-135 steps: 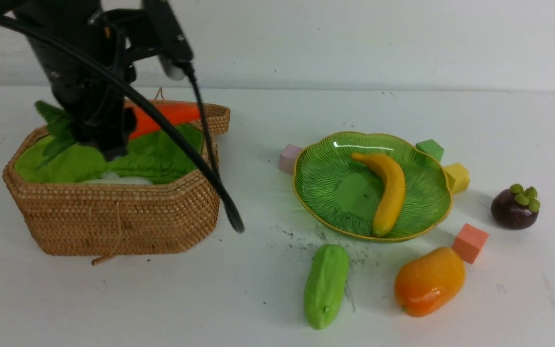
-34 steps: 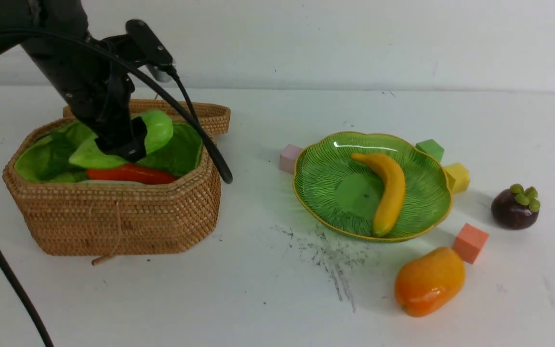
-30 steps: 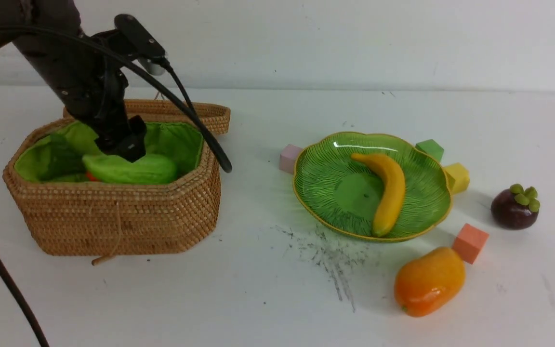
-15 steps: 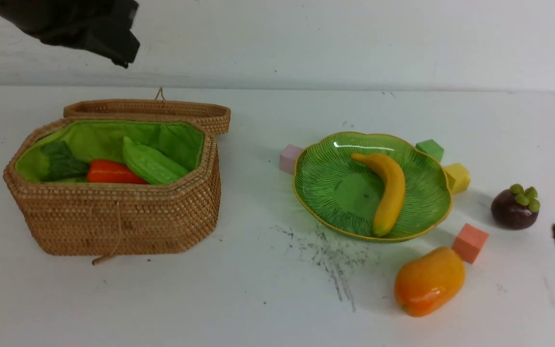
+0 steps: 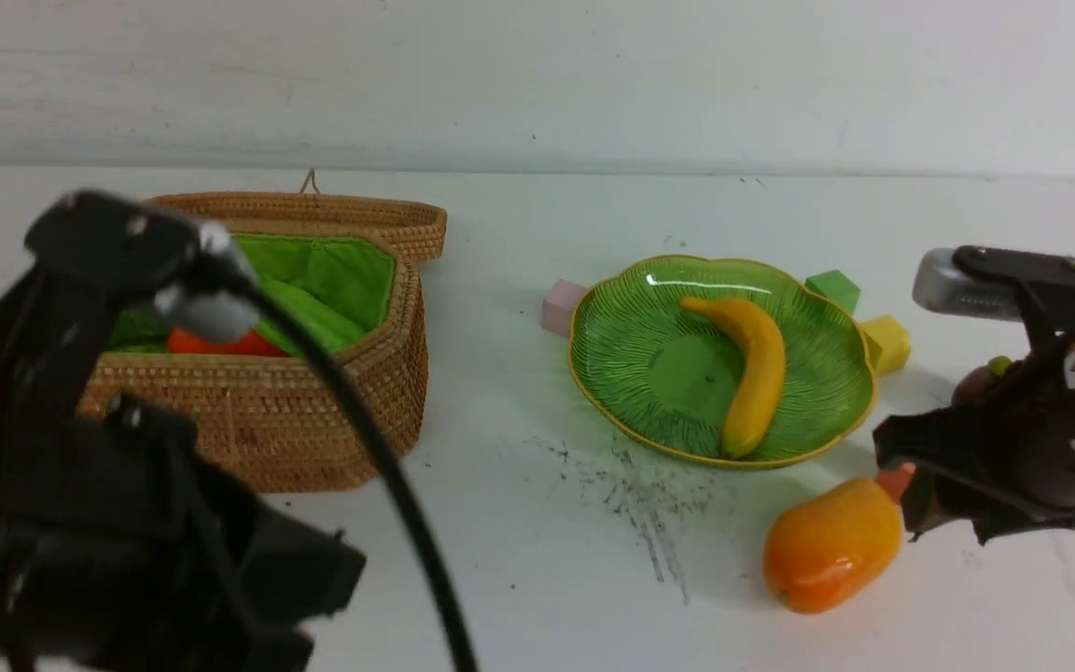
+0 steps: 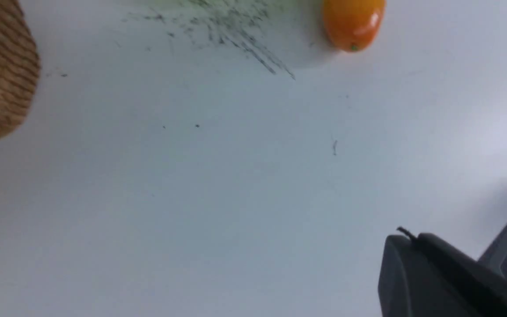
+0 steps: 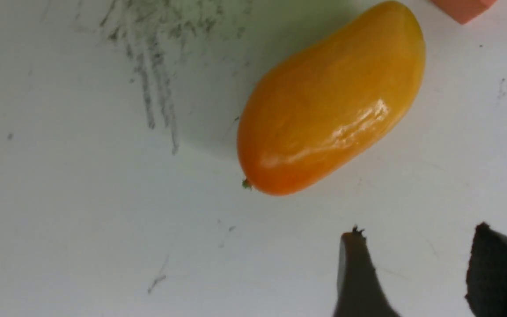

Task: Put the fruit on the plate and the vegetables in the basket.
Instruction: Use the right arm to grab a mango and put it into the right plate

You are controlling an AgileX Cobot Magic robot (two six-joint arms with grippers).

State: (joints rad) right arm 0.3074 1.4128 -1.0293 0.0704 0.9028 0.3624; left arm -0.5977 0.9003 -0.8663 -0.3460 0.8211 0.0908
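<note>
no readable text, labels or signs

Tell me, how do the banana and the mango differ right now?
The banana is long, slim, curved and yellow; the mango is plump, oval and orange. The banana lies on the green plate; the mango lies on the bare table, just in front of the plate. Both are glossy fruit lying on their sides.

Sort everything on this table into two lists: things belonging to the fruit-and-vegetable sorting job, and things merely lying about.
Job: basket, carrot, gourd, plate, banana, mango, mangosteen (mostly hidden).

Lying about: pink cube, green cube, yellow cube, orange cube.
</note>
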